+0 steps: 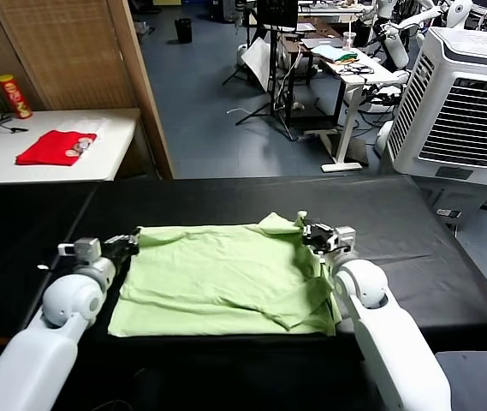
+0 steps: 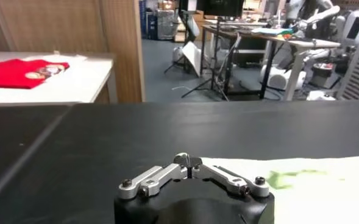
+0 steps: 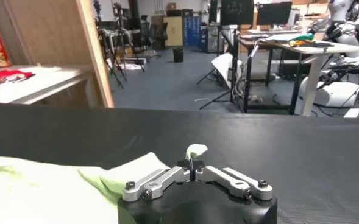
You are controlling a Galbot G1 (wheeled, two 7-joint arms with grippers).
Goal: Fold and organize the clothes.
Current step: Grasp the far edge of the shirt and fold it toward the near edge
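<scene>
The right gripper [image 1: 311,231] and left gripper [image 1: 128,243] pinch the far corners of the T-shirt [image 1: 217,278], which looks light, limp and best lifted by its edges.

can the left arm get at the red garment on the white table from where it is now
Probably not: the left gripper sits shut at the green T-shirt edge, while the red garment lies far off on the separate white table.

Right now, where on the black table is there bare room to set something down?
Bare black table runs beyond the shirt to the far edge, plus strips outside the left gripper and right gripper. The middle is crowded: the shirt covers it, a gripper shut at each far corner.
</scene>
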